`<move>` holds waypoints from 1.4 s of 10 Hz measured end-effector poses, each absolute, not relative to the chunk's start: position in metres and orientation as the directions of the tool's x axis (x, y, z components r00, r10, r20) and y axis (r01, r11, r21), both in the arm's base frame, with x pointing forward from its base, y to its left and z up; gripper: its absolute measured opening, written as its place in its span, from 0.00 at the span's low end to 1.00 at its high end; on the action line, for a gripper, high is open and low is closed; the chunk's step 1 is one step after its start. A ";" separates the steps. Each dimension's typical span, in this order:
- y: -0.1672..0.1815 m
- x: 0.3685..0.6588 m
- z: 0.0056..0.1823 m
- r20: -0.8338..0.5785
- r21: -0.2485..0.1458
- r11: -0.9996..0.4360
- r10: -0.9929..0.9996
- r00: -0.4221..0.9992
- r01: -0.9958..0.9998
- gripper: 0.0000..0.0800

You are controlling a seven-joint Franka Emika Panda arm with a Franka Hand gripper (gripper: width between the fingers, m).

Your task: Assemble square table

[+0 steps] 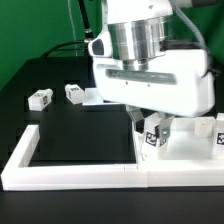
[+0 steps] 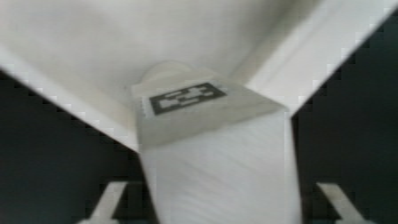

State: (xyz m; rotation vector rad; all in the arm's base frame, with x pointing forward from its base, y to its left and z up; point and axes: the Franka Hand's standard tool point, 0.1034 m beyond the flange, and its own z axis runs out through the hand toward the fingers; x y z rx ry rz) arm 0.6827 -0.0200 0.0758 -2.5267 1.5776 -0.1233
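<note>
In the wrist view a white leg [image 2: 210, 150] with a black-and-white tag [image 2: 187, 97] on it stands between my fingers. My gripper [image 2: 222, 203] is closed on it. White surfaces of the square table slab [image 2: 89, 45] lie behind the leg. In the exterior view my gripper [image 1: 150, 125] is low at the front right, over a tagged leg [image 1: 154, 141]. The slab is mostly in view below the arm. Two loose legs [image 1: 40, 98] [image 1: 74, 92] lie on the black table at the exterior view's left.
The long white L-shaped border wall [image 1: 80, 172] runs along the front edge and up the exterior view's left side. Another tagged white part [image 1: 219, 141] shows at the far right edge. The arm's large white body [image 1: 150, 70] blocks the back right.
</note>
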 end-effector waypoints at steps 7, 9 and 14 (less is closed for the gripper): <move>-0.030 0.675 0.073 -0.146 -0.198 -0.042 -0.987 0.072 -0.979 0.40; -0.022 0.673 0.071 -0.104 -0.209 -0.283 -0.945 0.309 -0.936 0.63; -0.005 0.670 0.072 0.020 -0.227 -0.573 -0.812 0.584 -0.788 0.81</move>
